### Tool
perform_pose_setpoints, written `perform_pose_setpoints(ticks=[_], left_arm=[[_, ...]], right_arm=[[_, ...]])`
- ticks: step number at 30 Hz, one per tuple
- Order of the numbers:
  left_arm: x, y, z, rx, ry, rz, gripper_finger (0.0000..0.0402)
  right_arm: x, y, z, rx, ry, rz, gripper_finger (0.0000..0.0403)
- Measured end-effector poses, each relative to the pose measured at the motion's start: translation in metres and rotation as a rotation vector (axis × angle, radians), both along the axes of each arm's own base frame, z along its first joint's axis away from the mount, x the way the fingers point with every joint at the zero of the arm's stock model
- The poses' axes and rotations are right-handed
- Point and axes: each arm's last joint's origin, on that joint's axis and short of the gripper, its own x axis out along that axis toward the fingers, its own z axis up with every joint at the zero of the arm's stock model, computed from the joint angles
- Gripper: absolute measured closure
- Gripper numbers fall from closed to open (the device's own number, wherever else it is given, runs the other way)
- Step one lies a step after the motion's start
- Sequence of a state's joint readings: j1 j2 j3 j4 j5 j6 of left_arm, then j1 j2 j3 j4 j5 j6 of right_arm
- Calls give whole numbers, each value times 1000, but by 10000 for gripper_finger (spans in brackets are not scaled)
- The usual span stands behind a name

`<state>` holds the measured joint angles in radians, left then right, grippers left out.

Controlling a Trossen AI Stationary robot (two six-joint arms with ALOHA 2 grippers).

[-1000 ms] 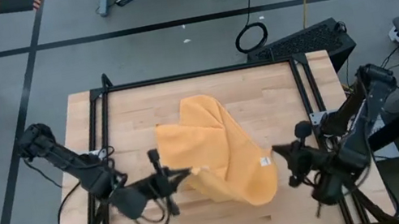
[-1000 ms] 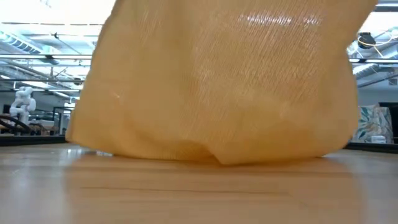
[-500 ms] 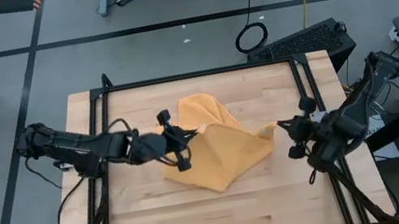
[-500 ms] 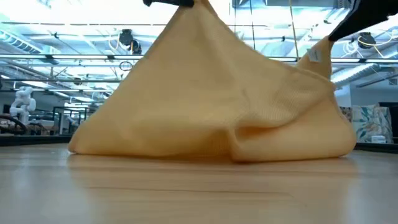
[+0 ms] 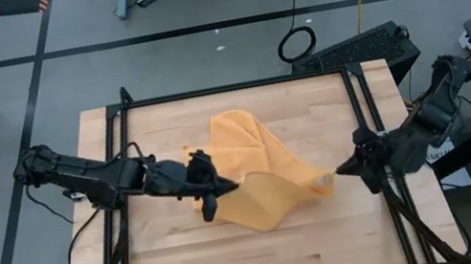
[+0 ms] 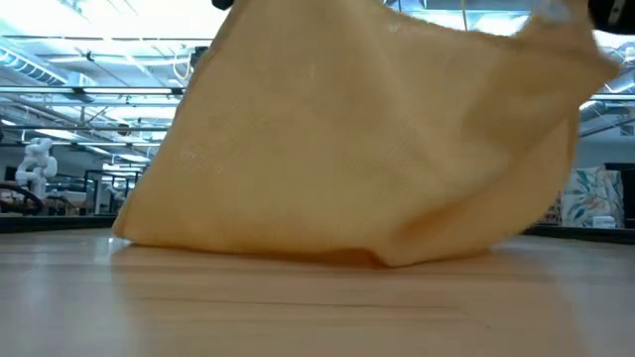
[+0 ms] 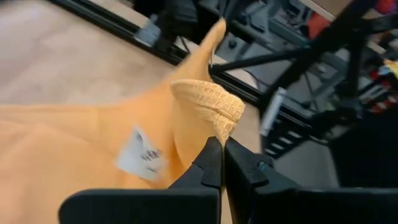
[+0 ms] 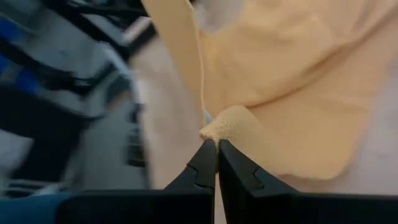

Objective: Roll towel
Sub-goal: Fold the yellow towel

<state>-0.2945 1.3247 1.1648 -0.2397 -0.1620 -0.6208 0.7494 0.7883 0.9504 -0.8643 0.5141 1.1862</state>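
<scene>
Towel [image 5: 257,172], mustard yellow, sits near the middle of the wooden table [image 5: 180,258], partly lifted and bunched; high view shows a ridge running from about 12 o'clock down to 5 o'clock across the cloth, with a folded flap toward its near edge. Left gripper [image 5: 217,193] is at the towel's 9 o'clock side, arm reaching in from the table's left edge; left wrist view shows its fingers [image 7: 208,168] pressed together on a yellow corner [image 7: 214,109], pinching the cloth, no gap visible. Small white tag [image 7: 142,154] shows in that view on the fabric just beside the pinched corner. Right gripper [image 5: 344,169] is at the towel's 3 o'clock side, close to the black frame rail [image 5: 366,128] along the table's right edge; right wrist view shows its fingertips [image 8: 205,165] closed on another corner of the towel [image 8: 227,121], cloth draping away from the grip. Low view: towel [image 6: 367,139] fills most of the frame as a tent shape, raised at both upper ends, lower edge resting on the tabletop [image 6: 298,307]. Grippers are well apart, cloth spanning between them. Floor beyond the table holds a coiled black cable [image 5: 297,43].
</scene>
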Motion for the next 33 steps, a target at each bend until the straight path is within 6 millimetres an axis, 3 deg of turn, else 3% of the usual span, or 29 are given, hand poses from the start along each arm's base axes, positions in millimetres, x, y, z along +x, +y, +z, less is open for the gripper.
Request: perform_pose_setpoints(ticks=[6,14,19,26,33], left_arm=[[-5,-16,0,-108,12,-17,395],[-7,-34,17,-285,-157,73,395],[-11,-53,19,-440,-172,111,395],[-7,-89,-8,-533,-76,149,395],[7,-118,-51,-584,36,226,395]], right_arm=[[-8,-5,8,78,-34,76,402],[-24,-9,12,181,18,358,403],[-36,-13,16,278,40,500,403],[-47,-21,12,300,110,525,403],[-53,-27,2,262,233,486,403]])
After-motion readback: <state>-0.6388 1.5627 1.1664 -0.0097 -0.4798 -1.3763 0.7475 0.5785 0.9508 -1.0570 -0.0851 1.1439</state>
